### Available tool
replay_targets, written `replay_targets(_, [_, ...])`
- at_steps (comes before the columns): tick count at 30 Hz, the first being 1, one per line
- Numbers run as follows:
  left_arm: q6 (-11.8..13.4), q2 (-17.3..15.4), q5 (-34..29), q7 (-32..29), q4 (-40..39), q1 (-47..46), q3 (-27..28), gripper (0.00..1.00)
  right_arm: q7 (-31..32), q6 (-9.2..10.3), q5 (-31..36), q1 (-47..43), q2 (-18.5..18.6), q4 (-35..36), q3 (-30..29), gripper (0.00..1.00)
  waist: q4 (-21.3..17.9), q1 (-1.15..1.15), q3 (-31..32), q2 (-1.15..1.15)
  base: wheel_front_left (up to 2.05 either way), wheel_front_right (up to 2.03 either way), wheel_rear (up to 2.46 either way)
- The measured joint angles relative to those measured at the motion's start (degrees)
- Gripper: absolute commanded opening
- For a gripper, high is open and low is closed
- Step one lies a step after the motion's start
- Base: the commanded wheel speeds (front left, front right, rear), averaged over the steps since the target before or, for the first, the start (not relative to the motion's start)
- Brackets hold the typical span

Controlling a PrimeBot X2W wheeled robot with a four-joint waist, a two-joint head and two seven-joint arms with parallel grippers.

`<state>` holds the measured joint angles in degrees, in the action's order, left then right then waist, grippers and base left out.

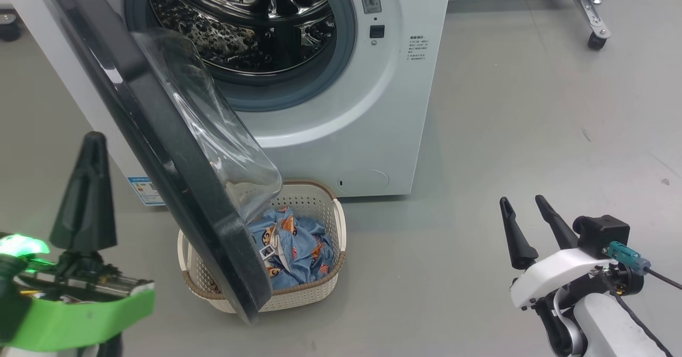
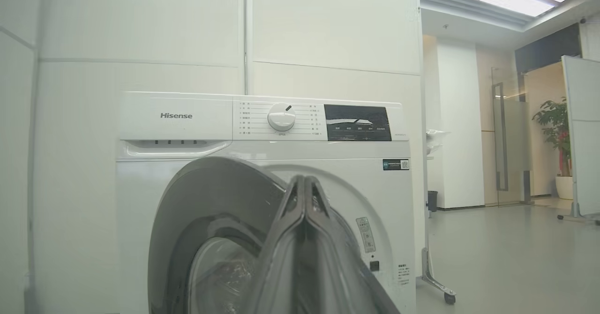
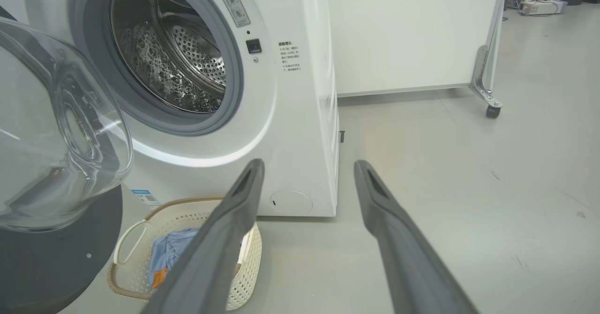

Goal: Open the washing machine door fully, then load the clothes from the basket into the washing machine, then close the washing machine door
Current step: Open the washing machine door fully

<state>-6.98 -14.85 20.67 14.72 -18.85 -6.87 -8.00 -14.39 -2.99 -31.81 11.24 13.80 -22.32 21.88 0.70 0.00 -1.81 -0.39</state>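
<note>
You have the glossy black-rimmed round glass door (image 1: 160,149) only partway open, the light blue printed clothes (image 1: 298,245) in the cream perforated basket (image 1: 315,200) at 6 o'clock of the white front-loading washing machine (image 1: 341,128), left fingers (image 1: 94,149) closed empty, right fingers (image 1: 516,229) spread empty.

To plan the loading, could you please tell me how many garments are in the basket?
1: a blue printed garment crumpled in the basket; the open door covers its left part, so more may be hidden.
</note>
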Motion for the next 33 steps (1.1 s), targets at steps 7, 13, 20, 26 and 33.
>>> replay_targets(7, [0.0,0.7,2.2,-1.9,-5.7,0.0,-7.8,0.00,0.0,-0.55,0.6,0.0,-0.7,-0.3,-0.2,1.00,0.0,0.00,0.2,0.00,0.00,0.00,0.00])
replay_targets(13, [0.0,0.7,3.3,-4.2,-8.5,0.1,-13.4,0.00,0.0,-1.11,1.1,0.0,-1.2,-0.5,0.0,1.00,-0.3,0.00,0.1,0.00,0.00,0.00,0.00])
replay_targets(20, [0.0,0.5,4.1,-6.5,-9.9,0.3,-16.4,0.00,0.0,-1.60,1.6,0.0,-1.8,-0.9,0.4,1.00,-1.5,0.00,-0.3,0.00,0.00,0.00,0.00])
replay_targets(26, [0.0,0.5,5.8,-8.6,-8.6,1.8,-19.9,0.00,0.0,-1.75,1.8,0.2,-2.3,-1.2,0.4,1.00,-2.9,0.00,-0.9,0.00,0.00,0.00,0.00])
replay_targets(33, [0.0,0.4,7.7,-11.4,-4.5,3.9,-22.8,0.00,0.0,-1.82,2.2,0.6,-2.3,-1.3,-0.6,1.00,-3.9,0.00,-1.6,0.00,0.00,0.00,0.00])
